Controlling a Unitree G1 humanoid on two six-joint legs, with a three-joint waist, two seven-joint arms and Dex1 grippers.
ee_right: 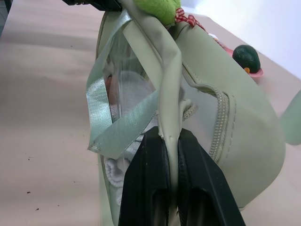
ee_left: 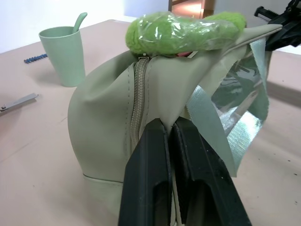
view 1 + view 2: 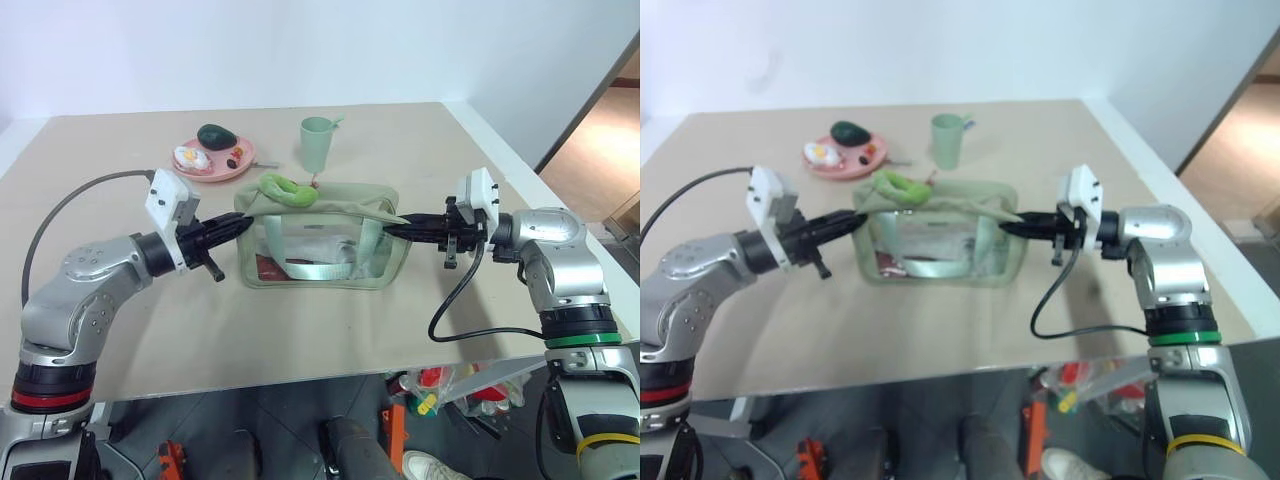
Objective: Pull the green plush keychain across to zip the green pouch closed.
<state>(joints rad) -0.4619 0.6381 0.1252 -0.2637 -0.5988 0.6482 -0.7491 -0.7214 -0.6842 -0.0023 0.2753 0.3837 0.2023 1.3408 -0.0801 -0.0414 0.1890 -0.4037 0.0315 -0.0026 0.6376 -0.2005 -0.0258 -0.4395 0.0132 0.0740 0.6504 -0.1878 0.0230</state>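
While the pale sage-green fabric pouch with clear plastic side panels (image 3: 322, 240) sits mid-table on the beige tabletop (image 3: 300, 330), each end of it is pinched by one arm; left gripper (image 3: 243, 224) has its black fingers pressed together on the fabric at the pouch's left end; right gripper (image 3: 392, 228) grips a fold of fabric at the right end, fingers (image 1: 193, 179) nearly together around it.

Head views give the layout: the fuzzy lime-green plush keychain (image 3: 286, 189) lies on the pouch's top edge at the far-left corner, just beside the left gripper and well apart from the right one; far of the pouch stands a pale green cup (image 3: 318, 142); left of that, a pink plate (image 3: 213, 170) carrying a dark green avocado (image 3: 215, 135) and small food pieces.

Left wrist view adds what the head views can't resolve: the zipper track (image 2: 139, 103) running down the end panel right above the fingertips, the plush wrapped in clear film, a green handle sticking out of the cup, and the right gripper's black tip at the pouch's opposite end.

Right wrist view adds: the webbing handle (image 1: 123, 120) hanging loose on the near side, whitish contents behind the clear panel, a red-checked bit next to the plush; avocado visible past the pouch.
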